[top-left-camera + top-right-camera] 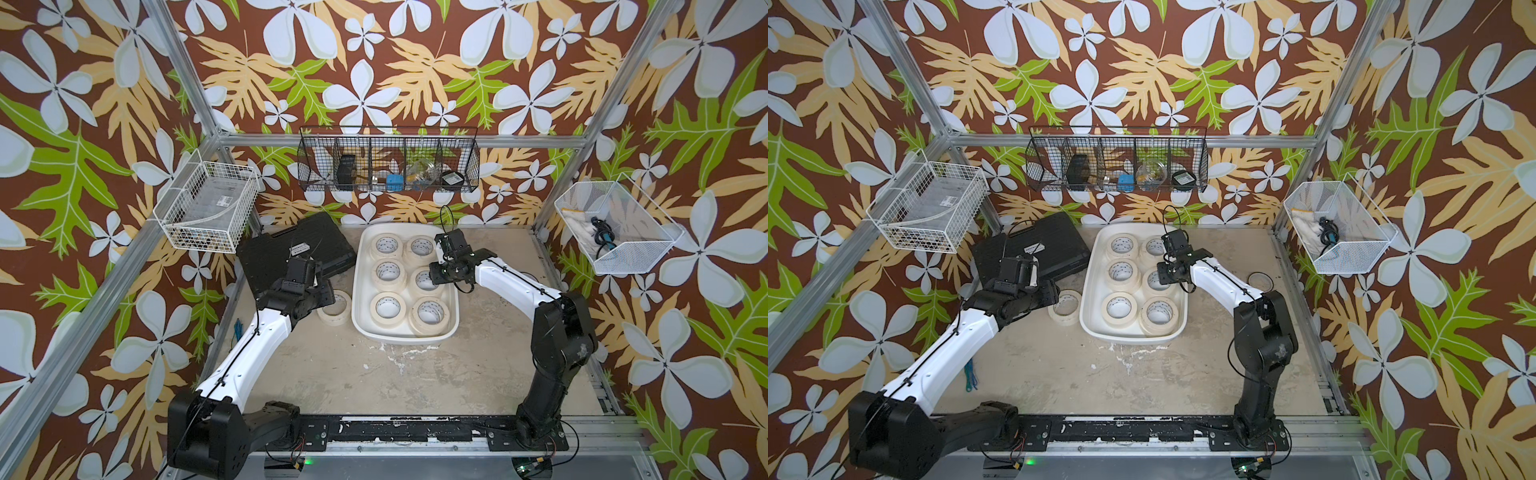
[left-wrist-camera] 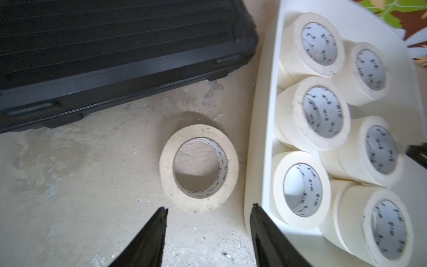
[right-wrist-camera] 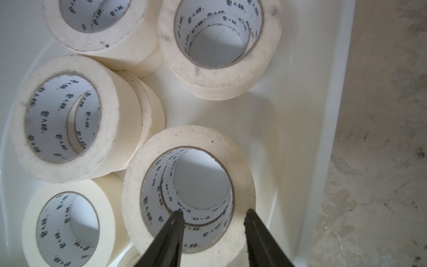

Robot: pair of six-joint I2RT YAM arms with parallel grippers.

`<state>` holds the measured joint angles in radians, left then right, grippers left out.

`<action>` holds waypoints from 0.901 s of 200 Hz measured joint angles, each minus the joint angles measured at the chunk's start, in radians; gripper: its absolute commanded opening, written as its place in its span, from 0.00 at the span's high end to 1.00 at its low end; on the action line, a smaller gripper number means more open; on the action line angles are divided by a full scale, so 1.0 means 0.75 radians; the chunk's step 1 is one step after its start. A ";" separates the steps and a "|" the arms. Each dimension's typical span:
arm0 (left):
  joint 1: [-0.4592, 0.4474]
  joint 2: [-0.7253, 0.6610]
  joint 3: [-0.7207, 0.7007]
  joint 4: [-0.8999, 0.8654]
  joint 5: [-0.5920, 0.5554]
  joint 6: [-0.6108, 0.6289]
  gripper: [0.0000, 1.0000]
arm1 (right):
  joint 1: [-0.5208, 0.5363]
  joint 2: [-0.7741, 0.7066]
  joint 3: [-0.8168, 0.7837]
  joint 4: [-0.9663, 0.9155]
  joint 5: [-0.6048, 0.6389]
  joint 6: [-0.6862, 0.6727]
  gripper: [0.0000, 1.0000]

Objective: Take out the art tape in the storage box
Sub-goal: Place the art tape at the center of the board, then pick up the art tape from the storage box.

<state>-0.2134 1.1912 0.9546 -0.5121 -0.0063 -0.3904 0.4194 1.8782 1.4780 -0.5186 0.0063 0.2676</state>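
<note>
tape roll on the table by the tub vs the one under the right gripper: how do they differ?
Place: the table roll lies alone on the bare table beside the tub; the tub roll sits stacked on another roll inside it.
Grippers: the open left gripper hangs clear of the table roll; the open right gripper straddles the tub roll's wall.
Shared: both cream, lying flat, hole up.

Light: bright, even, diffuse from overhead in both top views; shadows on the table (image 1: 374, 374) faint and soft.
Glare: the storage box (image 2: 261, 115) wall washes near white in my left wrist view.
Shadow: soft crescent inside the loose tape roll (image 2: 166, 161).
Focus: my left gripper (image 2: 209, 208) tips dark, soft-edged; that view slightly smeared; right wrist print crisp.
Edges: wrist views bow outward.
</note>
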 measured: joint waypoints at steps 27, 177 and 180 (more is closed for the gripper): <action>-0.043 -0.062 -0.009 0.011 0.032 0.021 0.38 | -0.005 0.061 0.056 -0.028 0.022 -0.022 0.52; -0.239 -0.041 0.117 -0.013 0.023 0.039 0.38 | -0.020 0.143 0.133 -0.107 -0.001 -0.049 0.89; -0.253 -0.033 0.131 -0.019 0.014 0.038 0.38 | -0.020 0.134 0.129 -0.109 -0.002 -0.047 0.90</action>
<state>-0.4034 1.1664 1.0527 -0.5262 0.0040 -0.3618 0.4042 1.9789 1.5749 -0.6003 0.0051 0.2325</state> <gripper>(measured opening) 0.619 0.139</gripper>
